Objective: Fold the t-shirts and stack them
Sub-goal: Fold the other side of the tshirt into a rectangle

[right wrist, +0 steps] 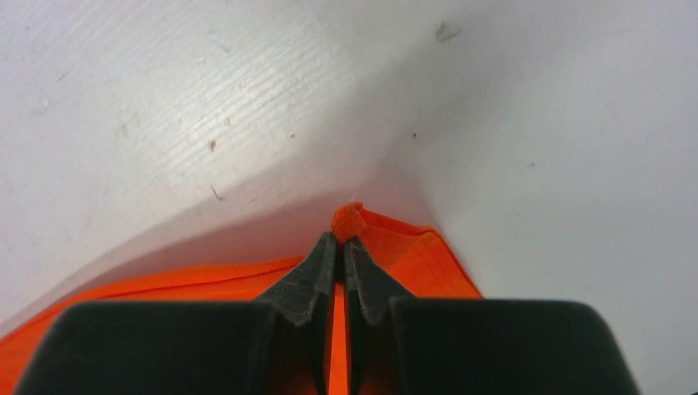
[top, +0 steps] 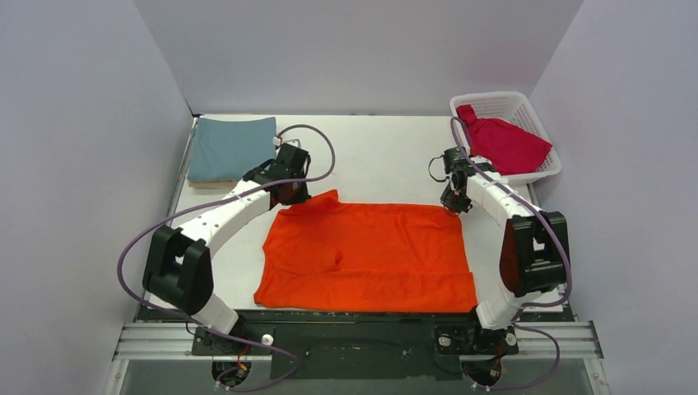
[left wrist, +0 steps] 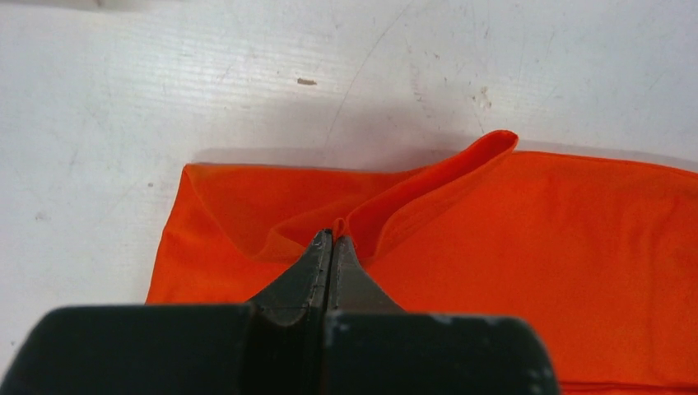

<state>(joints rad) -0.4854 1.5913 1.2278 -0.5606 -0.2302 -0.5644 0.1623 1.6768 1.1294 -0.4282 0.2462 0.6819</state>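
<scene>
White walls enclose a pale bench (top: pixel 387 152). At upper left, a folded teal-blue t-shirt (top: pixel 230 146) is laid over a beige t-shirt (top: pixel 210 183), of which only an edge is seen. Just right of it, the left gripper (left wrist: pixel 332 241) is clamped on the upper left corner of the orange t-shirt (top: pixel 370 255), which is spread across the centre. Its upper right corner is pinched by the right gripper (right wrist: pixel 340 240). At upper right, a crimson t-shirt (top: pixel 506 144) is draped in a white basket (top: pixel 504 103).

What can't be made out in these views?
- Top view: how the left gripper and right gripper pinch the orange t-shirt; their wrists hide the fingers.
- Top view: the beige layer under the teal t-shirt; only its edge shows.
- Top view: the red t-shirt's underside, sunk in the basket.
</scene>
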